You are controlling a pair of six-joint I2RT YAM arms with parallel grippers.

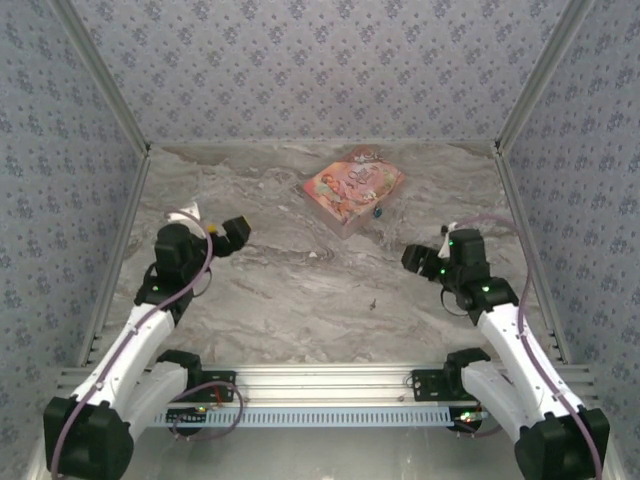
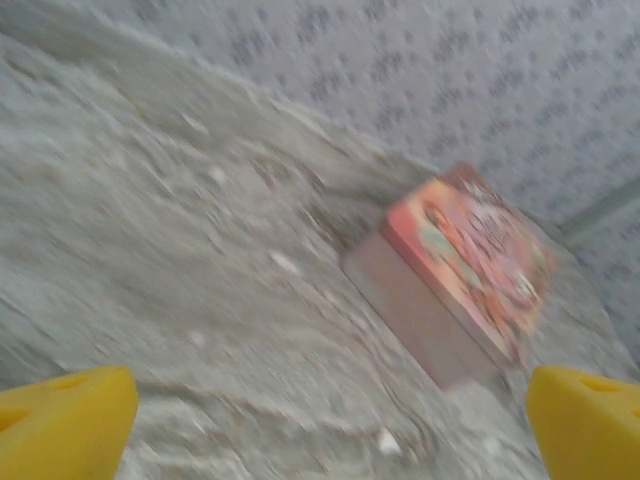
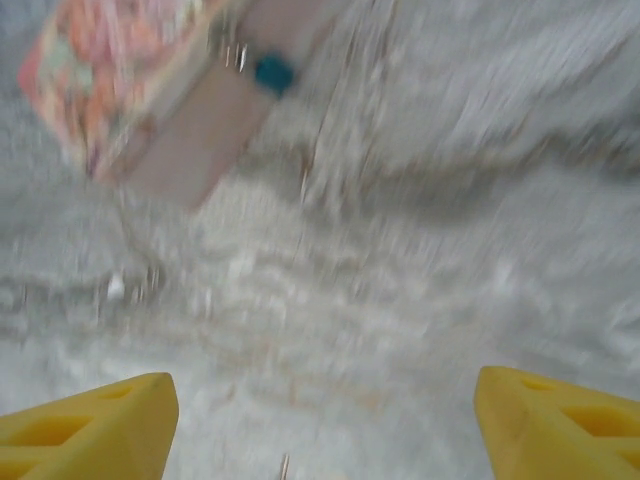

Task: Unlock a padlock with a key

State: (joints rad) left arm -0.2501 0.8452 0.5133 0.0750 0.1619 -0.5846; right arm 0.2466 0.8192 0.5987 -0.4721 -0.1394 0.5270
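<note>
With the left tool [image 1: 235,233] and right tool [image 1: 413,258] both gaping empty, squarely pinching the tiny blue-bodied padlock [image 3: 272,72] beside the pink-orange patterned box [image 1: 352,186] seemed wisest.

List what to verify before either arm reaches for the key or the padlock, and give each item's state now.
1. Left gripper jaws apart, nothing held: ok.
2. Right gripper jaws apart, nothing held: ok.
3. Padlock located, on the table against the pink box on its right-arm side: ok.
4. Key located: a dark speck between the arms in the top view, too small to confirm: cannot tell.
5. Padlock keyhole direction and shackle state: cannot tell, too blurred.
6. Wrist views sharp enough to aim: not ok, both smeared.
</note>
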